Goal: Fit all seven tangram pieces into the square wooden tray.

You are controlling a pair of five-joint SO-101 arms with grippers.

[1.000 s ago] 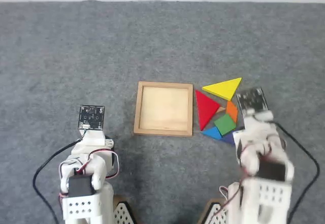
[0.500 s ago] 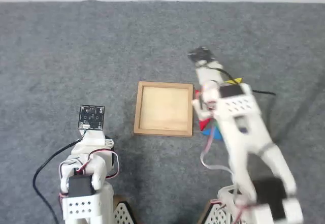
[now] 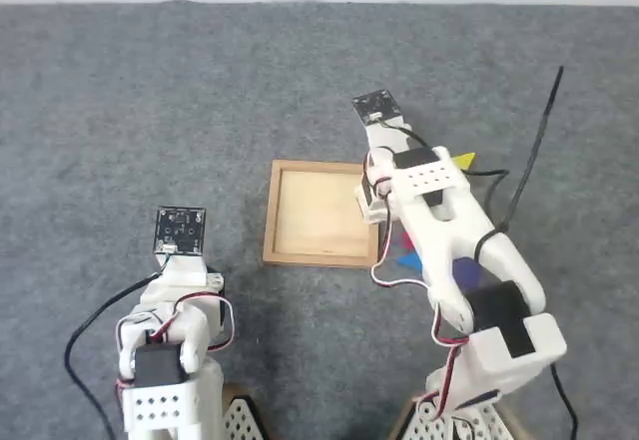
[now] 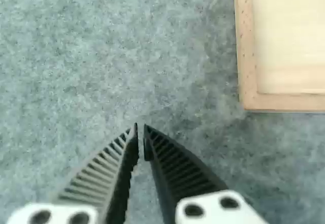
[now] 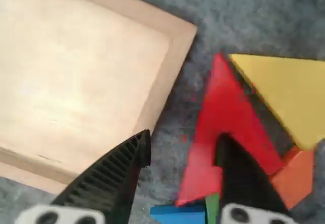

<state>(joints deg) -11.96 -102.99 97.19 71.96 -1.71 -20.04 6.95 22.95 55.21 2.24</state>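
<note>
So the right gripper (image 5: 184, 138), jaws apart, straddles the red triangle (image 5: 228, 107)'s long edge, with the tray (image 5: 175, 61) just past its other finger.

The tangram pieces (image 5: 223, 112) lay on the table (image 3: 150, 91) just right of the tray (image 3: 310, 211), the right tool (image 5: 184, 137) above the tray's right rim, the left tool (image 4: 139, 127) beside the tray's front left corner.
</note>
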